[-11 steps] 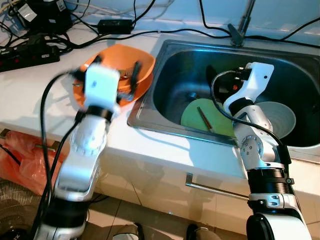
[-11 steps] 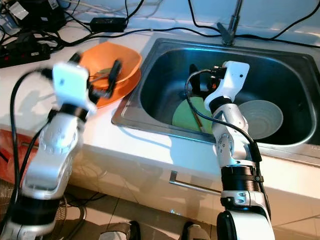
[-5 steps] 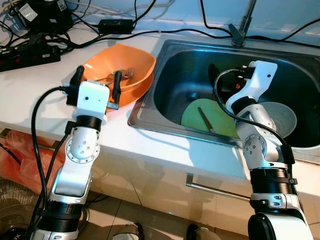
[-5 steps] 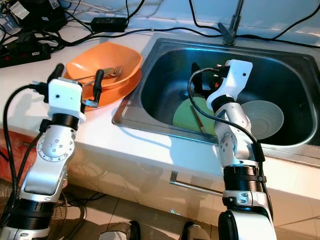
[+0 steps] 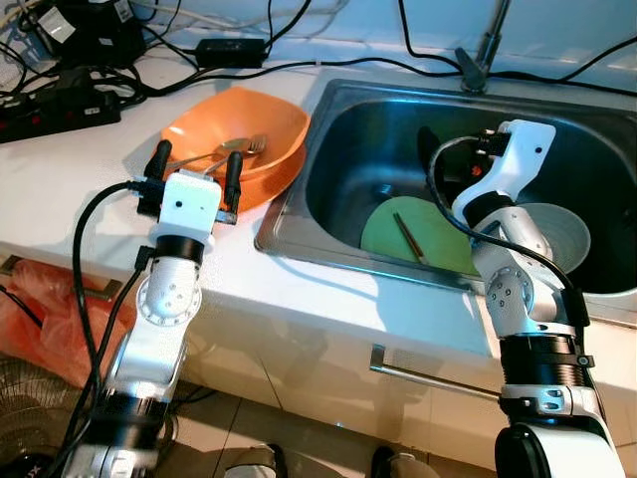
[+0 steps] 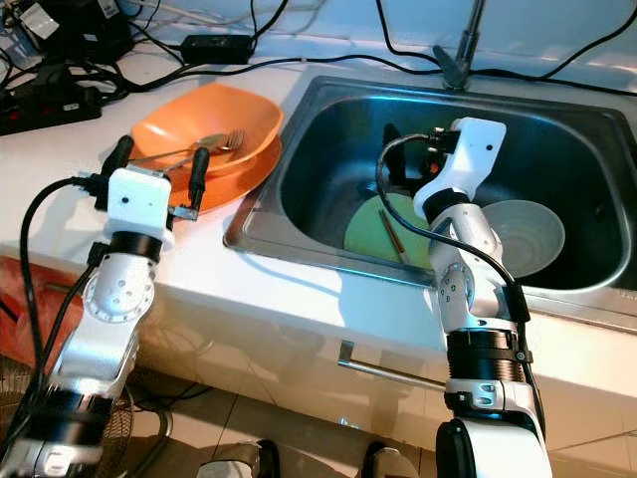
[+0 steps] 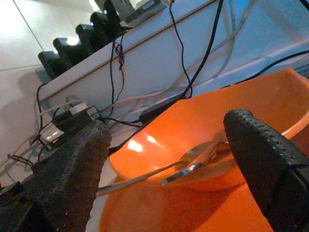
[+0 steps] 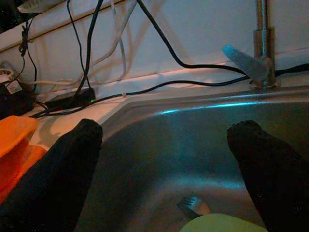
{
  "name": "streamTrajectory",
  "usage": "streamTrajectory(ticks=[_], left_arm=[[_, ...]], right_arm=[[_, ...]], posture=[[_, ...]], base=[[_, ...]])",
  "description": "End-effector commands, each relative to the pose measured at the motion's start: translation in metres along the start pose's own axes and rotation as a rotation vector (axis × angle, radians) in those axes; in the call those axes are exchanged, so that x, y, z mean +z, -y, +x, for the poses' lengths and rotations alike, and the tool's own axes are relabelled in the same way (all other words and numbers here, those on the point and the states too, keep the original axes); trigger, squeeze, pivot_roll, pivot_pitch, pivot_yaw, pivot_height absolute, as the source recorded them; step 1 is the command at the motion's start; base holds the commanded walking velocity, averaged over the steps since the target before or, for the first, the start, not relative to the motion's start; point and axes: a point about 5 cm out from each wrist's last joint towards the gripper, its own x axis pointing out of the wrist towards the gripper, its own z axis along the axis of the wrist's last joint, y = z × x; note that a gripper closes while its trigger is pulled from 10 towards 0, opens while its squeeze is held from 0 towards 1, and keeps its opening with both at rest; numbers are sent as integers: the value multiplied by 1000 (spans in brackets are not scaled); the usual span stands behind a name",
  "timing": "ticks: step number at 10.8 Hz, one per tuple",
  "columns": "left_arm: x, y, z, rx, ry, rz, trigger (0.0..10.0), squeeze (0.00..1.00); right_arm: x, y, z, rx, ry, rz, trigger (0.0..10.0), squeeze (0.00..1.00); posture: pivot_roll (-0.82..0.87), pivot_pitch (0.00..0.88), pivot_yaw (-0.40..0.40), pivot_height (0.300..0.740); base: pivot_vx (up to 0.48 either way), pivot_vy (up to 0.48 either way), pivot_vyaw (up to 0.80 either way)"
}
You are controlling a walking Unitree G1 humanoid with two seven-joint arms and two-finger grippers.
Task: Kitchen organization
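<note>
An orange bowl (image 5: 261, 121) rests on an orange plate (image 5: 271, 185) on the white counter, left of the sink. A fork and a spoon (image 7: 193, 162) lie inside the bowl. My left gripper (image 5: 197, 157) stands open at the bowl's near-left rim, holding nothing. In the steel sink (image 5: 299, 249) lie a green plate (image 5: 386, 231) with a brown stick-like utensil (image 5: 409, 237) on it, a grey bowl (image 5: 557, 234) and a fork (image 8: 195, 208) near the drain. My right gripper (image 5: 443, 159) hangs open over the sink, above the green plate, empty.
Power strips, adapters and black cables (image 5: 70, 95) crowd the counter's back left. The faucet (image 5: 483, 50) stands behind the sink. A metal drawer handle (image 5: 428, 378) runs below the counter front. An orange bag (image 5: 40, 309) hangs against the cabinet front at left.
My left gripper, blurred over the orange bowl a second ago, has drawn back to its near-left rim and steadied. The right arm has hardly moved.
</note>
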Motion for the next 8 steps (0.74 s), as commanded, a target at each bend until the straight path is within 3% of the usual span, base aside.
streamTrajectory(ticks=[1, 2, 3, 4, 8], left_arm=[[-4, -6, 1, 24, -9, 20, 9922, 0], [-7, -6, 4, 23, -2, 9, 3765, 0], [-6, -6, 5, 28, 10, 4, 1412, 0], [-5, -6, 7, 31, 22, 3, 0, 0], [-6, -6, 10, 36, 45, 7, 0, 0]], right_arm=[[5, 1, 0, -5, 15, 2, 10000, 0], [7, 2, -1, -12, 19, 0, 10000, 0], [8, 3, -1, -17, 22, -3, 10000, 0], [8, 4, -1, -21, 23, -4, 10000, 0], [10, 4, 1, -25, 28, -5, 10000, 0]], posture=[[67, 128, 58, 740], [60, 130, 59, 740], [59, 129, 59, 740], [58, 131, 56, 740], [56, 130, 52, 740]], base=[[0, 0, 0], [0, 0, 0], [0, 0, 0], [0, 0, 0], [0, 0, 0]])
